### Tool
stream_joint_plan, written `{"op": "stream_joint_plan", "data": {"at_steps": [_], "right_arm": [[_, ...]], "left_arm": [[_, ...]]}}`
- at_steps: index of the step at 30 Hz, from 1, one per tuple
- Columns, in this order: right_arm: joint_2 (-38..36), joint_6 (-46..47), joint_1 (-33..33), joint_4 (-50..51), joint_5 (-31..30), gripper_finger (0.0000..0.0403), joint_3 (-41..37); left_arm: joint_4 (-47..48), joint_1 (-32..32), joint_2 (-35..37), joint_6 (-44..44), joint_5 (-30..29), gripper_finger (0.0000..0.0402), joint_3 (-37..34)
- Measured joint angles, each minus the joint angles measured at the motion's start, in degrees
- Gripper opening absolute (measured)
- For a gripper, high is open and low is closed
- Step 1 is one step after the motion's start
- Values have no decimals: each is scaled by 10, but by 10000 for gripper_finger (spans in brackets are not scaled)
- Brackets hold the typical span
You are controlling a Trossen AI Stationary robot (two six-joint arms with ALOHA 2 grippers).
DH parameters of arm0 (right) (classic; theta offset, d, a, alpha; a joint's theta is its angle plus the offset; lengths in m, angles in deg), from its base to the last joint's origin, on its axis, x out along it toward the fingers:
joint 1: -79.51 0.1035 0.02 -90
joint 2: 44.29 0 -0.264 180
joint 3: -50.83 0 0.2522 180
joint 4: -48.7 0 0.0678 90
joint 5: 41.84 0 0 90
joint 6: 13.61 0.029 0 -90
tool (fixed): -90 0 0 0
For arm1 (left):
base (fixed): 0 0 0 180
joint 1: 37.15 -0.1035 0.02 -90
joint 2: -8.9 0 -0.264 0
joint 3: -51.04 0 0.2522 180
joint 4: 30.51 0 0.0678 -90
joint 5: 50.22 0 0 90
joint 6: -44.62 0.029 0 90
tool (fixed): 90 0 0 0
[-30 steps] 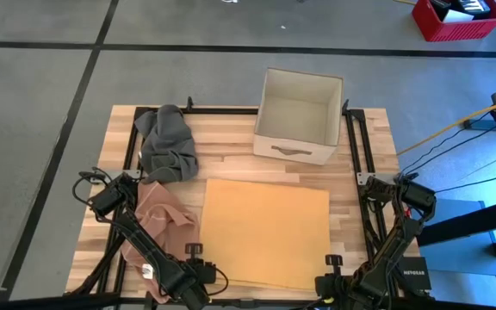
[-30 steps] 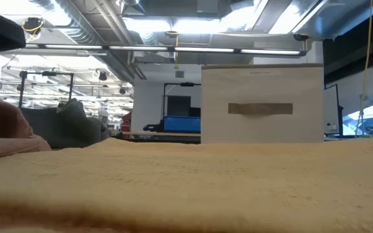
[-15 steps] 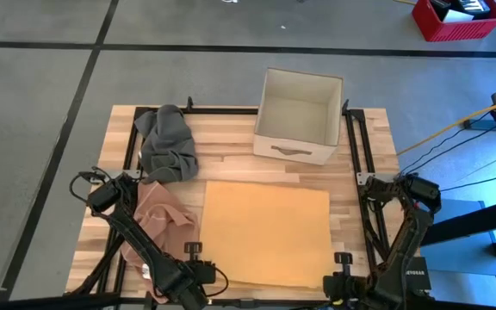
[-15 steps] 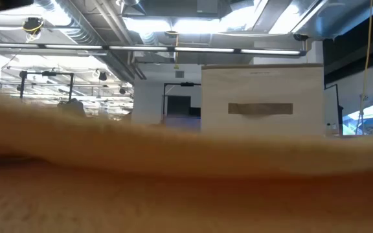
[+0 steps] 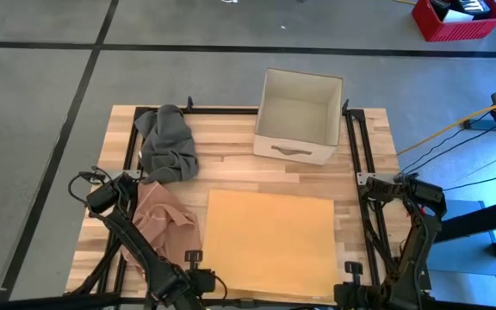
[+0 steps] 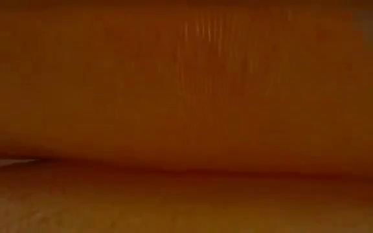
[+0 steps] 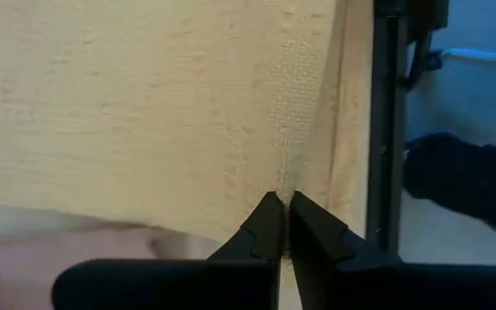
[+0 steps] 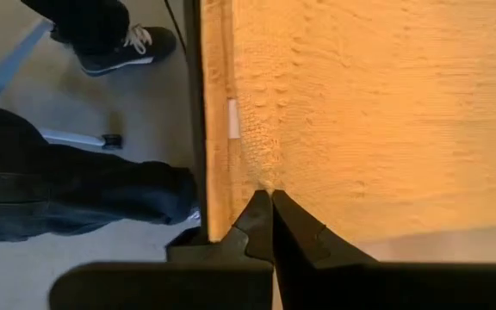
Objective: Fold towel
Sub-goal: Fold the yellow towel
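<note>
An orange-yellow towel lies spread on the wooden table, its far part flat and its near edge raised. That raised part fills the low view. My left gripper is shut on the towel at its near left corner. My right gripper is shut on it at the near right corner. The wrist views show each pair of fingertips closed on the cloth, the left gripper and the right gripper. My left gripper pinches the towel close to its near left corner between its two fingertips, coming steeply from above. The cloth puckers where the tips meet. That corner is lifted off the table while the far part stays down. My right gripper pinches the towel beside its side hem near the near right corner between the two fingertips, slanting down from above. A small pucker shows at the tips. This corner is raised and the rest lies on the table.
A crumpled pink cloth lies left of the towel and a grey cloth at the far left. An open white box stands at the far edge. A person's legs and shoe show beyond the table's edge.
Both grippers have risen and drawn toward the table's near edge with the towel's near corners. The near edge has lifted off the table and now covers the low view. The towel's far edge has slid a little toward the near side.
</note>
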State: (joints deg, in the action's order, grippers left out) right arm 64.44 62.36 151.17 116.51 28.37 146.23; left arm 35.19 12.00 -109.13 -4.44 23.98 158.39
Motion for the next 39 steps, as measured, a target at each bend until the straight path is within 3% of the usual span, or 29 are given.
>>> {"op": "stream_joint_plan", "data": {"at_steps": [5, 15, 22, 25, 30, 36, 39], "right_arm": [[1, -12, -1, -28, 18, 0, 0], [1, -12, -1, -54, 24, 2, 0], [1, -12, 0, -47, 25, 35, 0], [1, -12, 0, -46, 30, 62, 0], [1, -12, 0, -45, 31, 115, 0], [1, -13, -2, -45, 63, 160, 0], [1, -19, -10, -40, 36, 166, 0]], "left_arm": [[-19, 0, 0, -1, 32, 11, -3], [-21, 9, 0, -3, 37, 12, -3], [-26, 9, 0, 14, 37, 15, -3], [-38, 6, -1, 14, 38, 33, -3], [-55, 3, -1, 12, 55, 96, -3], [-44, -11, -1, -15, 212, 148, 19], [-44, -17, -1, 14, 178, 154, 30]]}}
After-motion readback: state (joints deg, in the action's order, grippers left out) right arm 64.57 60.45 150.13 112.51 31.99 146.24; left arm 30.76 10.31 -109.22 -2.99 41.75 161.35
